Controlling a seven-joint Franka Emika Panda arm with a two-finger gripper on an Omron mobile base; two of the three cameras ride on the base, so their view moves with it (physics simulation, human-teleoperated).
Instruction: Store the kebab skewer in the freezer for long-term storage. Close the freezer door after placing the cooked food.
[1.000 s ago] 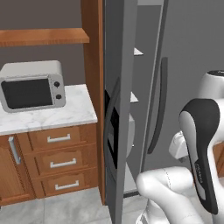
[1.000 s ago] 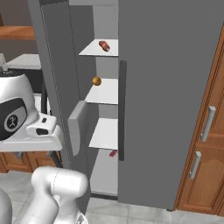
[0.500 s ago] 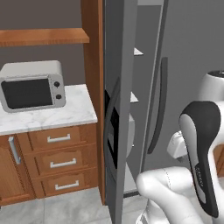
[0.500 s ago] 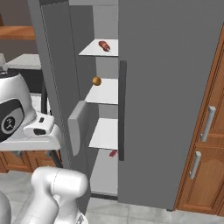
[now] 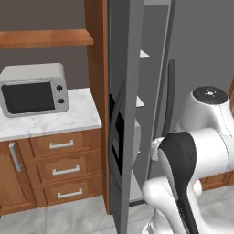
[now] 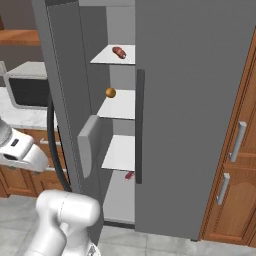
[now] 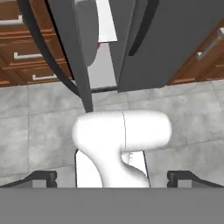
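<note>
The kebab skewer (image 6: pixel 119 52) lies on the top white shelf inside the freezer (image 6: pixel 120 150), reddish-brown chunks near the shelf's middle. The freezer door (image 6: pixel 60 100) stands partly open at the left, its dark curved handle (image 6: pixel 52 145) facing outward. In the left base view the freezer door (image 5: pixel 124 114) shows edge-on, with its black dispenser recess (image 5: pixel 117 137). My gripper (image 7: pixel 112 178) is open and empty, pointing down at the floor in front of the freezer. Its fingertips (image 7: pixel 44 176) stand wide apart, well above the door's lower edge (image 7: pixel 74 65).
A small orange-brown ball (image 6: pixel 110 92) rests on the second shelf. A small red item (image 6: pixel 129 175) lies low in the freezer. The microwave (image 5: pixel 34 88) sits on the marble counter (image 5: pixel 55 121) left of the door. The fridge's plain door (image 6: pixel 200 100) is closed, with wooden cabinets (image 6: pixel 235 165) beyond.
My arm has swung lower and to the left beside the open door. The door, the skewer and the ball have stayed put.
</note>
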